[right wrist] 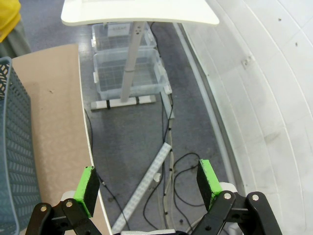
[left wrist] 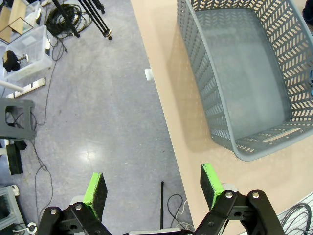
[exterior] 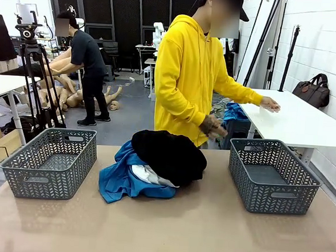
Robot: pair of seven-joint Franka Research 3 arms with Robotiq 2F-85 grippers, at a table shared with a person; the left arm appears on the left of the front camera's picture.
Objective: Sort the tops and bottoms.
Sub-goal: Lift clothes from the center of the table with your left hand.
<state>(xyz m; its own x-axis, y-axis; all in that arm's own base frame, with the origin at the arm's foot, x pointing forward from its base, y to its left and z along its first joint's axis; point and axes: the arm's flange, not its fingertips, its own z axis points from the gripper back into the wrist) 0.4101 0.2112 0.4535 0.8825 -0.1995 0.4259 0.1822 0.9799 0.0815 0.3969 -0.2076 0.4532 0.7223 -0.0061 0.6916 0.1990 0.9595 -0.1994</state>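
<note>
A heap of garments lies mid-table in the front view: a black one (exterior: pixel 169 154) on top, a bright blue one (exterior: pixel 119 180) spread under it to the left, and a bit of white (exterior: pixel 148 175) peeking out between them. A grey basket (exterior: pixel 51 162) stands at the left and another grey basket (exterior: pixel 273 175) at the right, both with nothing in them. My left gripper (left wrist: pixel 154 185) is open, hanging over the floor beside the table's left edge, near the left basket (left wrist: pixel 244 83). My right gripper (right wrist: pixel 146 185) is open over the floor off the table's right edge.
A person in a yellow hoodie (exterior: pixel 188 76) stands at the far side, one hand (exterior: pixel 213 127) near the heap, the other on a white table (exterior: pixel 305 120) to the right. Cables and clear bins (right wrist: pixel 128 73) lie on the floor by the right edge.
</note>
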